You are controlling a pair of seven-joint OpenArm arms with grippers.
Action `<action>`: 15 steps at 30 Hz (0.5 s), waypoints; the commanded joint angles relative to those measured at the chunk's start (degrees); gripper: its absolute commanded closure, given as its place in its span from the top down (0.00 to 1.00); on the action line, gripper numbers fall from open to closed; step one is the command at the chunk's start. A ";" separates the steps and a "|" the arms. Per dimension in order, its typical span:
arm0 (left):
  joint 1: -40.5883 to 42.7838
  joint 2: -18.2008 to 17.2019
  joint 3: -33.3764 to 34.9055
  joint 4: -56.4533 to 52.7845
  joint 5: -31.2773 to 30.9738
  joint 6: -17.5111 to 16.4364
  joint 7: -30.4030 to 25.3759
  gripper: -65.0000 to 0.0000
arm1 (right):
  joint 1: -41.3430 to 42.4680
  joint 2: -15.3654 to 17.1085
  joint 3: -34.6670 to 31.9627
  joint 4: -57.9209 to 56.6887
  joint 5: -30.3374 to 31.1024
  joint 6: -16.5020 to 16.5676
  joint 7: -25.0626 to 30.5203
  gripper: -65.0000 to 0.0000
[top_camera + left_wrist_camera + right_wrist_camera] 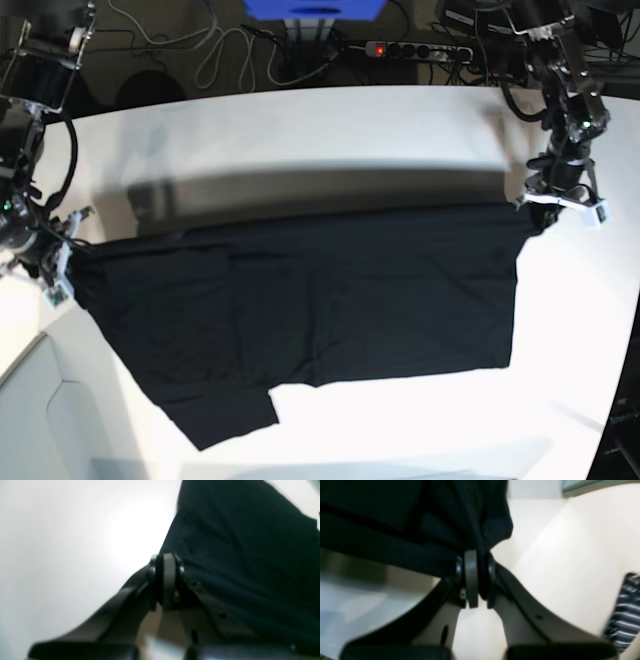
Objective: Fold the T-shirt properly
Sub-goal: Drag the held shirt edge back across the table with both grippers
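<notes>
The black T-shirt (310, 300) hangs stretched between my two grippers above the white table (330, 130), its lower part draping down onto the table toward the near edge. My left gripper (532, 203) is shut on the shirt's top corner at the right of the base view; in the left wrist view the fingertips (167, 566) pinch the black T-shirt (245, 555). My right gripper (70, 258) is shut on the other top corner at the left; in the right wrist view the T-shirt (420, 525) bunches above the closed gripper (475, 562).
Cables and a power strip (415, 48) lie behind the table's far edge. A striped cloth (623, 615) shows at the right edge of the right wrist view. The shirt casts a shadow band (330, 190) on the table behind it.
</notes>
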 commanded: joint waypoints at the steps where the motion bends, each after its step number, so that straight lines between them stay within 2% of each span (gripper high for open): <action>1: -1.71 -1.13 -0.57 1.64 0.35 0.65 -1.83 0.00 | 2.41 1.78 -0.38 0.72 -0.95 0.84 -0.04 0.00; 5: -4.70 -1.39 -0.57 2.35 0.35 0.65 -0.87 0.00 | 7.33 1.78 -4.25 0.72 -1.04 0.84 -0.48 0.00; 8: -7.34 -1.39 -1.28 2.52 0.35 0.65 4.14 0.00 | 10.06 1.34 -3.02 0.72 -1.04 0.75 -0.48 0.00; 11: -8.66 -0.69 -4.09 2.52 0.35 0.56 8.28 0.00 | 10.06 1.34 -3.11 0.72 -1.04 0.75 -2.24 0.00; 15: -8.57 -0.69 -5.15 1.82 0.35 0.38 9.16 0.00 | 9.97 1.69 -4.51 -1.82 -1.04 0.75 -3.64 0.00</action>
